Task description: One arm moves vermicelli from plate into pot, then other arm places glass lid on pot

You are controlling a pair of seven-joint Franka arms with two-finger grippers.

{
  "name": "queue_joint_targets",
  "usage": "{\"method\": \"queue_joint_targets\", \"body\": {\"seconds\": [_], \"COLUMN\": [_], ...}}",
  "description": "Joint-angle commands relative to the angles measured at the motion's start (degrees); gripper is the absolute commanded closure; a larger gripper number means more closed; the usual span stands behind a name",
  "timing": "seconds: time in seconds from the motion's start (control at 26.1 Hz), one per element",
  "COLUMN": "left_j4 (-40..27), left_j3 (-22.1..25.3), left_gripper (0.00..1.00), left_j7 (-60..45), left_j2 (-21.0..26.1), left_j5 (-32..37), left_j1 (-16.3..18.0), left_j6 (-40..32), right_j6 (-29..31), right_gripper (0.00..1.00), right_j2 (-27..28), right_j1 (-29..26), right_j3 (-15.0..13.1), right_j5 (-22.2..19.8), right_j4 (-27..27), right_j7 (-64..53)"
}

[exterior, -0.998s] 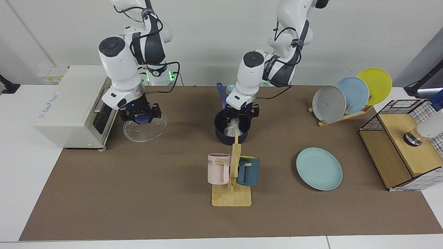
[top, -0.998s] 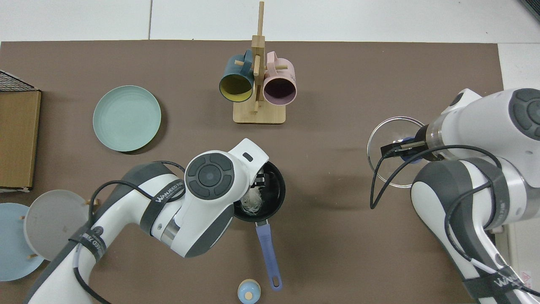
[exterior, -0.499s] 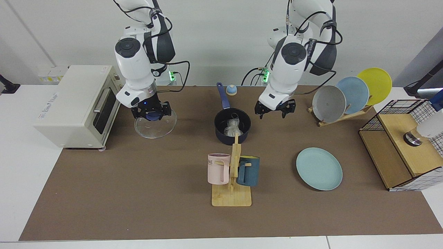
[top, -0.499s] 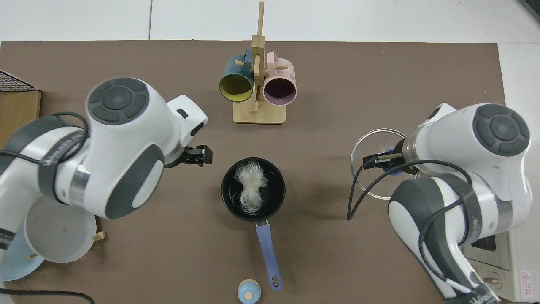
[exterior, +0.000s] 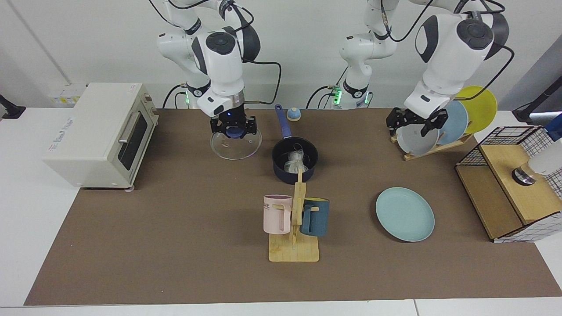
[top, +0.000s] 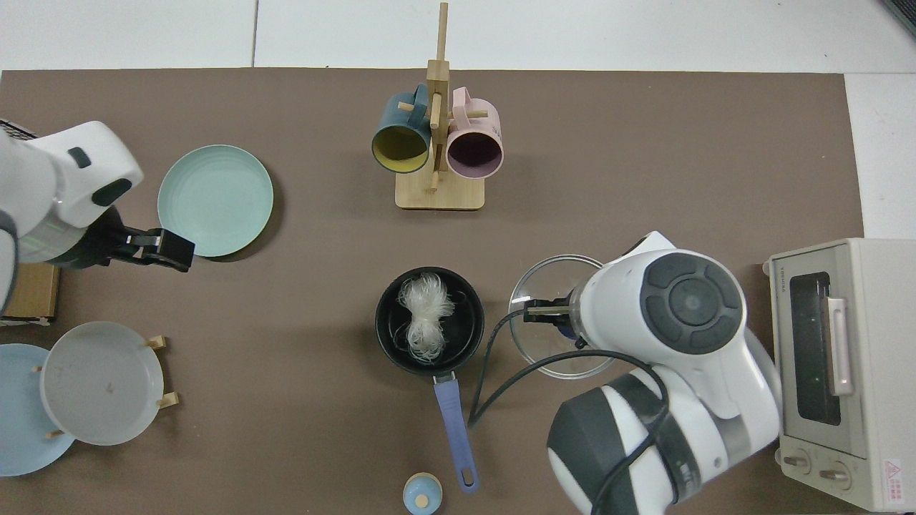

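The glass lid (exterior: 237, 149) hangs well above the table, left of the pot in the facing view. My right gripper (exterior: 233, 130) is shut on its blue knob. In the top view the right gripper (top: 558, 318) and its arm cover much of the glass lid (top: 544, 282). The dark pot (exterior: 294, 173) holds the whitish vermicelli (exterior: 295, 163), which also shows inside the pot (top: 465, 343) as vermicelli (top: 424, 316). The teal plate (exterior: 405, 213) lies bare. My left gripper (exterior: 415, 123) is open and holds nothing, raised in front of the plate rack; from above the left gripper (top: 172, 250) is beside the plate (top: 215, 200).
A wooden mug stand (exterior: 294, 250) with a pink and a dark teal mug stands in front of the pot. A toaster oven (exterior: 94, 131) sits at the view's left. A rack of upright plates (exterior: 443, 120) and a wood-and-wire box (exterior: 509, 184) stand at the right. A small blue knob-shaped piece (exterior: 293, 114) lies behind the pot handle.
The left gripper has left the vermicelli in the pot, risen and swung away to the plate rack. The right arm has carried the lid sideways, close to the pot.
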Motion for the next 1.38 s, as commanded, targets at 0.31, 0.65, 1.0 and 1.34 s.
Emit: {"method": "queue_joint_targets", "body": {"seconds": [0.31,0.65,1.0,1.34], "left_j4": [-0.46,-0.46,-0.37,-0.37], "left_j3": [8.31,6.73,6.64,6.73], "left_gripper": [0.0,0.0,0.0,0.0], "left_j7": [6.06,3.6,3.68,3.68], "left_j2": [-1.86,-1.94,-1.68,-1.5], "left_j5": [-4.67,-1.76,-1.85,-1.85], "left_j1": [-2.52,-2.09,-1.91,-2.08], "left_j6": [-2.16,-2.95,0.91,1.09], "right_j6": [0.76,-4.69,-4.96,-2.33], "right_gripper": [1.0,1.0,1.0,1.0], "right_j2": [7.45,21.15,26.61,26.88], "right_j1": [-0.2,5.24,6.92,5.78], "right_j3": [11.31,13.86,14.04,14.13], "right_j5": [-2.82,-11.35,-14.87,-14.79], "right_j4": [9.06,24.16,28.23,25.94], "right_j7": [21.52,34.09,35.6,35.42]}}
